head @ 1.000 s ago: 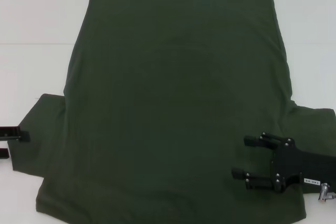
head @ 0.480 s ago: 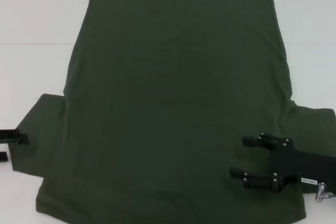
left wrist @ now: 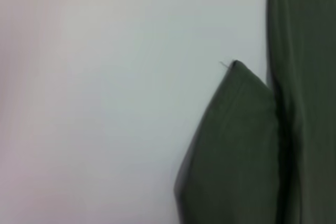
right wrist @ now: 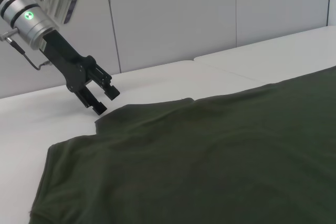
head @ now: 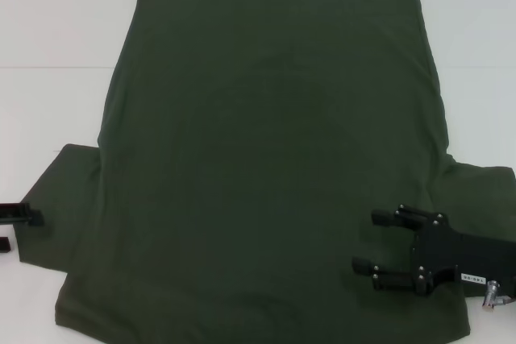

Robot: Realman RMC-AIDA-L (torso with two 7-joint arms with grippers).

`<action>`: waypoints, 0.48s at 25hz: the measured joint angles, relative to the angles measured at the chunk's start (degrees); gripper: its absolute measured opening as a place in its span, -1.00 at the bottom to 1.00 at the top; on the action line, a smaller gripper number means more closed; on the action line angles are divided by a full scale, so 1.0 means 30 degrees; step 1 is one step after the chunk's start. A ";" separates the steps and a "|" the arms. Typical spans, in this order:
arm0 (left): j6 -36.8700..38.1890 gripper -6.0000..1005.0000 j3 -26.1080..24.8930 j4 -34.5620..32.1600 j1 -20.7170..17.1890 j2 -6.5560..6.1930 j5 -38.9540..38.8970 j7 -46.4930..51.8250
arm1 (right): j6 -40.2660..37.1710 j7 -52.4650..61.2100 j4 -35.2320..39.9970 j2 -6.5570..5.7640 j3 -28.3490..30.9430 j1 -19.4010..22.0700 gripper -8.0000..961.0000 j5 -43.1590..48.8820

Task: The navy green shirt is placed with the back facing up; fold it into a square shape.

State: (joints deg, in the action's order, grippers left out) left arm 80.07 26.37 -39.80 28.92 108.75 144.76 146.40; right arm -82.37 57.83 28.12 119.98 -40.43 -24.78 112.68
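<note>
Shirt lies flat on the desk; right pincer spread wide above its body near one sleeve, left pincer parted beside the other.

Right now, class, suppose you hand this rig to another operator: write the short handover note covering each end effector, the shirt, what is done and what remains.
Left end effector: open, holding nothing, at the outer edge of the shirt's left sleeve.
Right end effector: open, holding nothing, over the shirt's near right part beside the right sleeve; contact cannot be judged.
Navy green shirt: spread flat on the white table, plain side up, both sleeves out, hem at the far end.
Done: shirt laid out; no fold visible.
Left: grasp the cloth, fold the sleeves and sides in, then fold lengthwise into a square.
</note>
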 joint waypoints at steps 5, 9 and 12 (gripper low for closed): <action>-0.0189 0.61 -0.0002 0.0097 0.0018 0.0028 0.0225 0.0098 | 0.0007 0.0001 -0.0024 0.0027 0.0000 -0.0005 0.87 0.0001; -0.0240 0.61 -0.0006 0.0222 0.0052 0.0028 0.0233 0.0099 | 0.0007 0.0000 -0.0031 0.0027 -0.0005 -0.0003 0.87 0.0000; -0.0246 0.60 -0.0004 0.0245 0.0104 0.0024 0.0234 0.0105 | 0.0007 0.0000 -0.0031 0.0025 -0.0021 -0.0004 0.87 0.0000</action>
State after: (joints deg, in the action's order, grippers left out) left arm 79.33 26.36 -39.06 29.23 108.83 145.46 146.71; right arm -82.35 57.83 28.03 120.05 -40.49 -24.79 112.68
